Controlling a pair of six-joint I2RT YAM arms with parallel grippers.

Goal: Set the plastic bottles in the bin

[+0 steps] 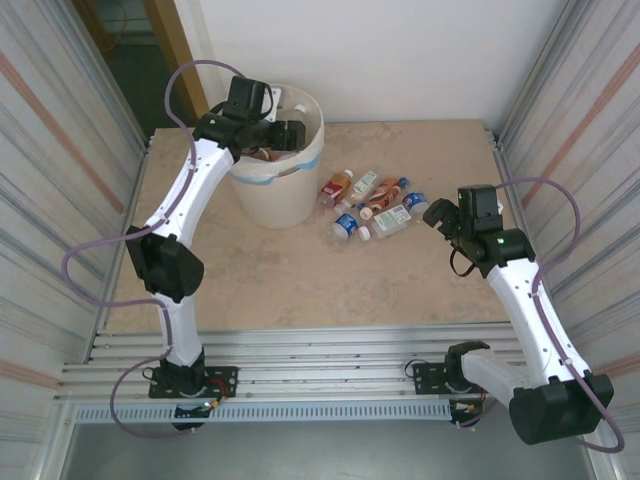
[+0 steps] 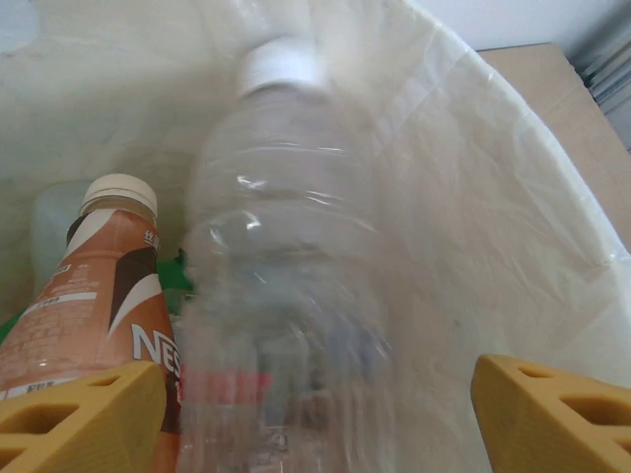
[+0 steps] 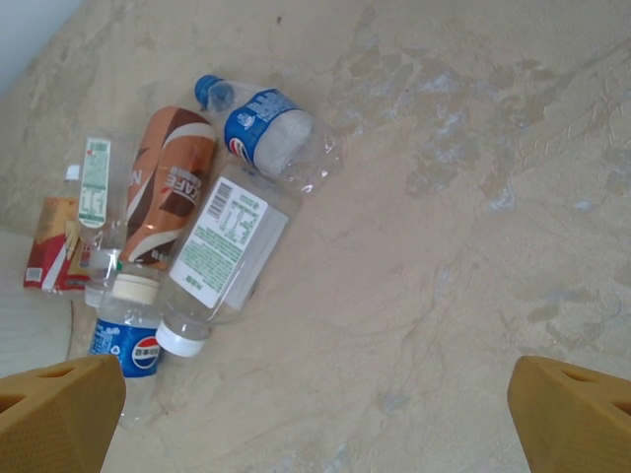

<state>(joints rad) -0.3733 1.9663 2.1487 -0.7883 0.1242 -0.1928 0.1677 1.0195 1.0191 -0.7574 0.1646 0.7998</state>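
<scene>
The bin point(image 1: 290, 200) stands near the far-left corner of the table point(image 1: 300, 290). The left gripper point(image 1: 288, 135) hangs over its mouth with fingers point(image 2: 84, 409) spread. A clear white-capped bottle point(image 2: 286, 296), blurred, sits between them with a visible gap on its right side, above the pale bag liner point(image 2: 473, 227). Beside it in the bin lies a brown bottle point(image 2: 94, 305) with a cream cap. Other plastic bottles point(image 1: 370, 205) lie clustered toward the far edge, just right of the bin — among them a blue-labelled one point(image 3: 266, 133) and a clear one with a green-and-white label point(image 3: 222, 251). The right gripper point(image 1: 440, 213) hovers by the cluster's right side — jaws wide apart, holding nothing.
</scene>
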